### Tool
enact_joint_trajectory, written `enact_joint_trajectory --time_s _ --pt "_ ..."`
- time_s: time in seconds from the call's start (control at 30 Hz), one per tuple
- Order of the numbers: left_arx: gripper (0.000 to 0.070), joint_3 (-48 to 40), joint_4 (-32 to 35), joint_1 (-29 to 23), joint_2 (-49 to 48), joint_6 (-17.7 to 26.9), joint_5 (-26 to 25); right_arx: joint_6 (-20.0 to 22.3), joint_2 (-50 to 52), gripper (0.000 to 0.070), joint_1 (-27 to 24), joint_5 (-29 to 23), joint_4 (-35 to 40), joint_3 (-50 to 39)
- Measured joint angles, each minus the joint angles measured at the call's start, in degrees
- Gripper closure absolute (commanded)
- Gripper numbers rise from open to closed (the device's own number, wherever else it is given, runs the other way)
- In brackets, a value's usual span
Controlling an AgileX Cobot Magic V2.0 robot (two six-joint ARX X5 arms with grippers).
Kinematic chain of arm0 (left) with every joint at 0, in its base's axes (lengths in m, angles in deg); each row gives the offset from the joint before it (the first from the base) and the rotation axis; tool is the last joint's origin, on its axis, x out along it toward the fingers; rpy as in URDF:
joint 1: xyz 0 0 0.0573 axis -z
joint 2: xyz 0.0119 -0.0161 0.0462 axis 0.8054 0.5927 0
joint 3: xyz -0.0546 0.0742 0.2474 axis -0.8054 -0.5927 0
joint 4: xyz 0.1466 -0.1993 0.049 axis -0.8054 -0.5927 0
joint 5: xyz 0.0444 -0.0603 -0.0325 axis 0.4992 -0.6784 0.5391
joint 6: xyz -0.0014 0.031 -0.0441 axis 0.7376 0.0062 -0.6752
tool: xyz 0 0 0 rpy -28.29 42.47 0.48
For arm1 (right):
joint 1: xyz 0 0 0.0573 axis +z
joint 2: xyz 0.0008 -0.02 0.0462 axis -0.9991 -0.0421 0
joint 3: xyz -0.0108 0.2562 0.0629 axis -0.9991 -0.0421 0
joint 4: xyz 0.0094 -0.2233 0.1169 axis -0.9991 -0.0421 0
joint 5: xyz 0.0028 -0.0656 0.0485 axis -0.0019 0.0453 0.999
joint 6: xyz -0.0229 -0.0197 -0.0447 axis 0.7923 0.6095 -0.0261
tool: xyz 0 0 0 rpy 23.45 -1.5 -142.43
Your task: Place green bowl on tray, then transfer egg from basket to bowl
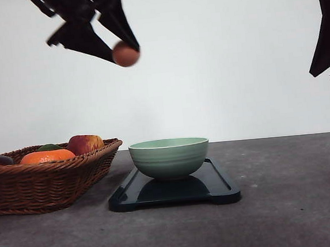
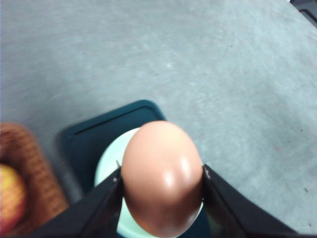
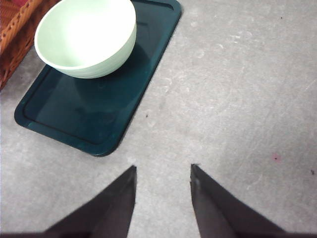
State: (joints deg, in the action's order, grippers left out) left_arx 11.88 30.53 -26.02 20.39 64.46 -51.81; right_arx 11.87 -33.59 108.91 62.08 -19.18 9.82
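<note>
Smooth reddish-brown egg (image 2: 162,178) clamped in left claw (image 1: 125,52), apparently above green bowl (image 1: 169,156) on tray (image 1: 216,183); right claw (image 3: 162,191) parted, empty.

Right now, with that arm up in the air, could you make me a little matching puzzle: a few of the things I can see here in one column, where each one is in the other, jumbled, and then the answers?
Things:
1. egg
2. green bowl
3. apple
4. right gripper

Places or states:
A. lying in the basket beside the orange
B. open, holding nothing, above bare table
C. standing on the tray
D. clamped in the left gripper, high above the table

Pairs: 1-D, 2-C, 3-A, 4-B
</note>
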Motion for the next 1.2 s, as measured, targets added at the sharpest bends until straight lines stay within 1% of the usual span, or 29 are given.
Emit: enact_joint_trajectory --time_s 0.23,0.37,0.47,0.77,1.0,1.2 --pt "0.0468 0.0 3.74 3.1 5.87 0.0 0.18 -0.02 0.0 0.0491 0.0 0.01 -0.54 0.0" --pt "0.0469 0.0 5.03 4.03 9.61 -0.01 0.78 -0.01 0.0 0.0491 0.0 0.01 -0.72 0.0" --pt "0.0469 0.0 5.42 4.34 12.12 -0.01 1.59 0.0 0.0 0.0491 0.0 0.01 -1.31 0.0" --pt "0.0469 0.0 7.38 4.39 18.97 0.0 1.7 0.0 0.0 0.0491 0.0 0.01 -1.72 0.0" --pt "0.0469 0.0 9.29 4.53 20.06 0.0 1.75 0.0 0.0 0.0491 0.0 0.01 -1.72 0.0" --pt "0.0469 0.0 9.26 4.53 20.5 0.12 3.45 0.0 -0.02 0.0491 0.0 0.0 -1.72 0.0"
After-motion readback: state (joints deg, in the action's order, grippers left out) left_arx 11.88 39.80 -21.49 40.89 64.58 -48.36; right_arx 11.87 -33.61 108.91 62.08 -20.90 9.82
